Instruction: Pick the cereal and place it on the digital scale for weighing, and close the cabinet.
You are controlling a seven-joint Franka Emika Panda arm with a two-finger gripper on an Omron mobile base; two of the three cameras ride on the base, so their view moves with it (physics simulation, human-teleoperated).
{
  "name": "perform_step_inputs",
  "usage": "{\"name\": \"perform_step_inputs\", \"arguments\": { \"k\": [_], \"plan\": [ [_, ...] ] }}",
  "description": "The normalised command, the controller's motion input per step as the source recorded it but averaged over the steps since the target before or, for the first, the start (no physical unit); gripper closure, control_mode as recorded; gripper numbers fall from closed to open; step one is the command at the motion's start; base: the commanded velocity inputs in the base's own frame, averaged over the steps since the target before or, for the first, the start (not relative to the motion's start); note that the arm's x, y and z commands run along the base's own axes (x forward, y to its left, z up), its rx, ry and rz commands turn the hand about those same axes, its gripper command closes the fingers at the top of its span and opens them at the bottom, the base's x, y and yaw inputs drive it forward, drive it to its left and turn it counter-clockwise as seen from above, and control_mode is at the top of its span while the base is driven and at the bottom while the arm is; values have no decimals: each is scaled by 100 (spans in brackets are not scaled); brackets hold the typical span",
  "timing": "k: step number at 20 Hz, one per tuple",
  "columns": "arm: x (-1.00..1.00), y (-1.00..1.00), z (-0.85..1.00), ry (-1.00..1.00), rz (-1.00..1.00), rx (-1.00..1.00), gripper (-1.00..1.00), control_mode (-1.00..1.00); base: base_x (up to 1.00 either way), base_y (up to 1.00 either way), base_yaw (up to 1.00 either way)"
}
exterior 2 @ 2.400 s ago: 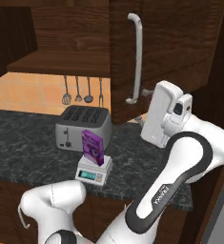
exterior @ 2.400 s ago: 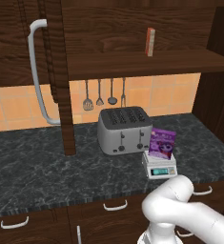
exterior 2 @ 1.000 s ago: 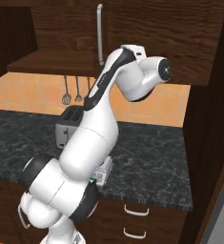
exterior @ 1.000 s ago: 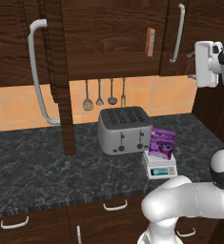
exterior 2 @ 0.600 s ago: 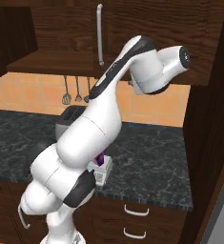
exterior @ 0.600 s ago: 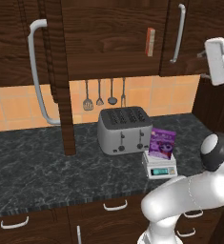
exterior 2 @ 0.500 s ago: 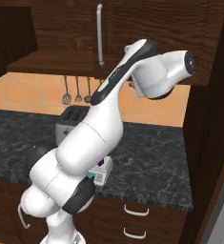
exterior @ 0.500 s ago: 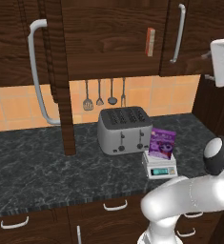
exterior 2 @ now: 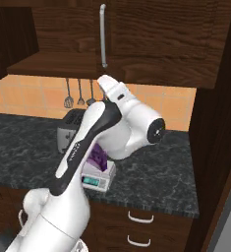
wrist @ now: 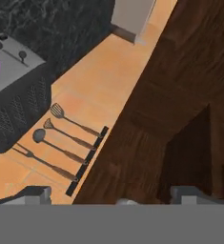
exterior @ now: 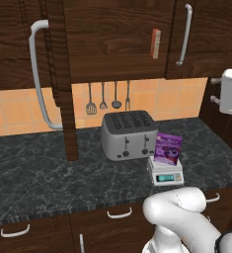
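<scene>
The purple cereal (exterior: pixel 168 148) stands on the digital scale (exterior: pixel 167 174), just right of the toaster; both show again from the other side as cereal (exterior 2: pixel 98 157) on scale (exterior 2: pixel 94 178). The cabinet's right door (exterior: pixel 206 34) looks swung to, with its bar handle (exterior: pixel 186 34) upright. Its left door (exterior: pixel 63 79) stands open, edge-on to me. My gripper (exterior: pixel 215 90) hangs open and empty at the far right, below that door's lower edge. In the right base view the gripper (exterior 2: pixel 106 83) sits under the handle (exterior 2: pixel 103 35). Its fingertips (wrist: pixel 36 194) point at the cabinet's underside.
A silver four-slot toaster (exterior: pixel 128 134) stands on the dark stone counter (exterior: pixel 33 173). Several utensils (exterior: pixel 107 96) hang on the orange tiled wall. A thin orange-red box (exterior: pixel 156 43) stands on the cabinet shelf. Drawers (exterior: pixel 118 214) run under the counter. A tall dark panel (exterior 2: pixel 215 123) rises at right.
The right cabinet door swung across the shelf earlier and has stayed put over the last second. My hand has drawn back from it, rightwards and down. Cereal and scale are unmoved.
</scene>
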Motion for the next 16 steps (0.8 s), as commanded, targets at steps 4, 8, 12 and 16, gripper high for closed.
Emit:
{"name": "perform_step_inputs", "arguments": {
  "k": [4, 8, 12, 16],
  "plan": [
    [-66, 24, 0, -35, -29, 0, -100, -100, 0, 0, 0],
    [-57, 35, 0, -26, -22, 1, -100, -100, 0, 0, 0],
    [-93, 74, 0, -27, -15, 3, -100, -100, 0, 0, 0],
    [-93, 71, 27, -6, -3, 0, -100, -100, 0, 0, 0]
  ]
}}
